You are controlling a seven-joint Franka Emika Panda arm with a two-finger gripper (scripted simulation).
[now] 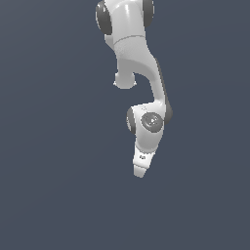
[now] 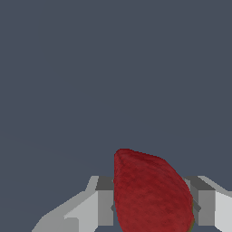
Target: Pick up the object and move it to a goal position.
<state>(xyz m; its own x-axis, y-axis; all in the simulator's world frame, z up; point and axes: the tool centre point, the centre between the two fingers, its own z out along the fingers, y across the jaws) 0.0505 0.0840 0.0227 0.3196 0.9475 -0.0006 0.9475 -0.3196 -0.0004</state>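
The object is a red, pointed, roundish blob that fills the space between my two grey fingers in the wrist view. My gripper is shut on it, with one finger pressed against one side and the other finger against the opposite side. A sliver of green shows at the object's lower edge. In the exterior view the white gripper points downward near the picture's middle, and the hand hides the object there.
A plain dark grey-blue surface spreads all around. The white arm comes down from the top of the exterior view. Nothing else shows.
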